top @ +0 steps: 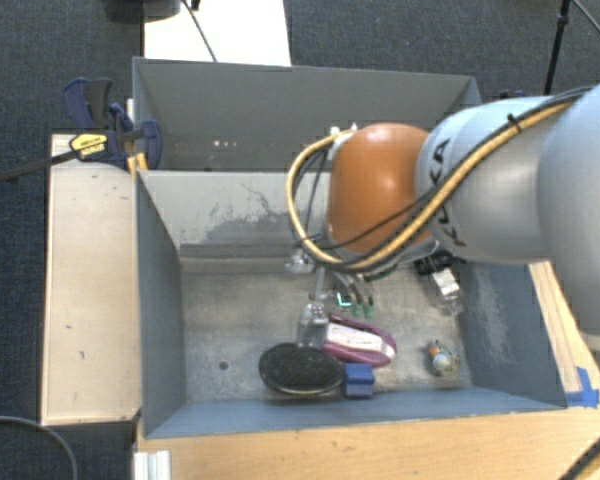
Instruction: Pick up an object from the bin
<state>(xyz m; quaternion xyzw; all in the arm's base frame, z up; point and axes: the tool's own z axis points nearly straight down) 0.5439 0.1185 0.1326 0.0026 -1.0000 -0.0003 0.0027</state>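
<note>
We're hanging the claw just above the pink-and-white packet by the bin's near wall, with the black disc touching it. We can't tell how wide the claw is. We're suggesting centring on the packet, clear of the disc.

In the grey metal bin, a black round disc lies by the front wall. A small blue block touches its right edge, a pink oblong packet just behind that. A small round trinket sits farther right.

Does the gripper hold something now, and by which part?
Cannot tell: the gripper is at the left end of the pink object, beside the black disc.
</note>
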